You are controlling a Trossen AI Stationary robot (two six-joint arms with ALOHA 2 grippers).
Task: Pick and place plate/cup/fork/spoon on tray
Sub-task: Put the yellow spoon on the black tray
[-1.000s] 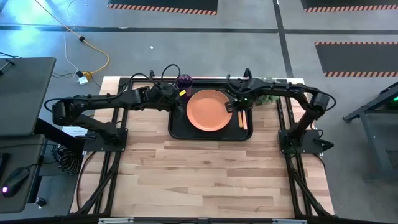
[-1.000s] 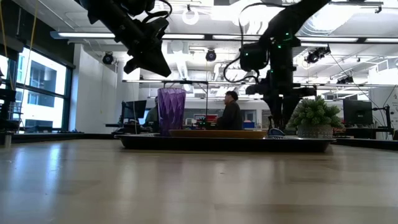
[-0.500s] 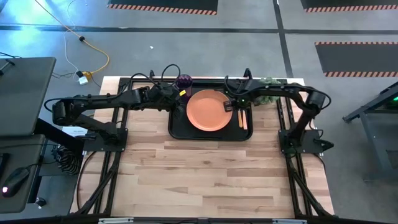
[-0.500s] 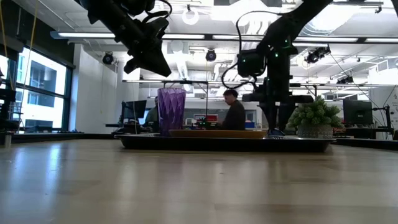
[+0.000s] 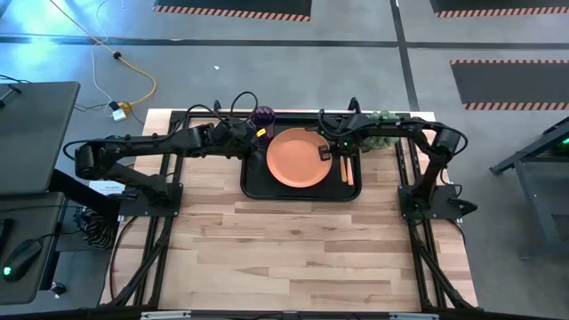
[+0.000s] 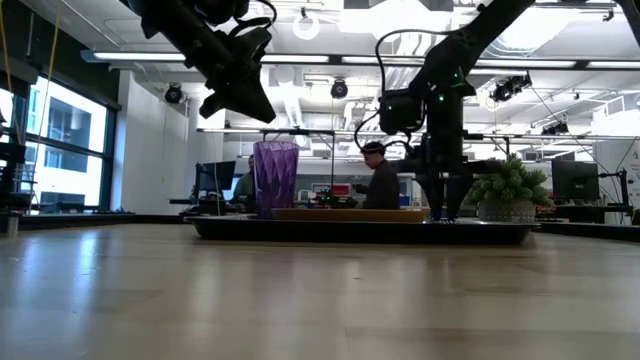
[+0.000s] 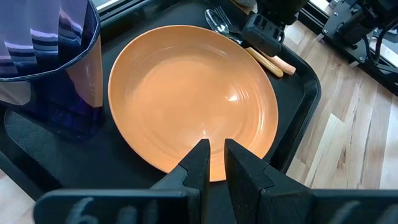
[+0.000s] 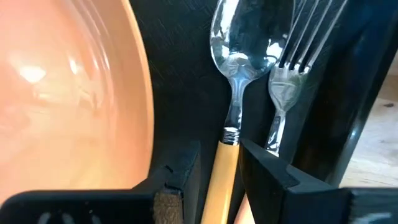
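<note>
Down on the tray (image 5: 253, 182), right end effector (image 8: 219, 163) parted astride the spoon (image 8: 231, 93); left end effector (image 7: 213, 158) near-closed above the plate (image 7: 186, 99).

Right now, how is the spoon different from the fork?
The spoon ends in a smooth rounded bowl; the fork ends in thin separate tines. The spoon lies nearer the plate; the fork lies nearer the tray rim. The right gripper has its fingers either side of the spoon's handle, not the fork's. Both are shiny silver metal, lying side by side.

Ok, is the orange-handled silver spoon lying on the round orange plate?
No. The orange-handled silver spoon lies flat on the black tray, beside the round orange plate and next to the fork.
</note>
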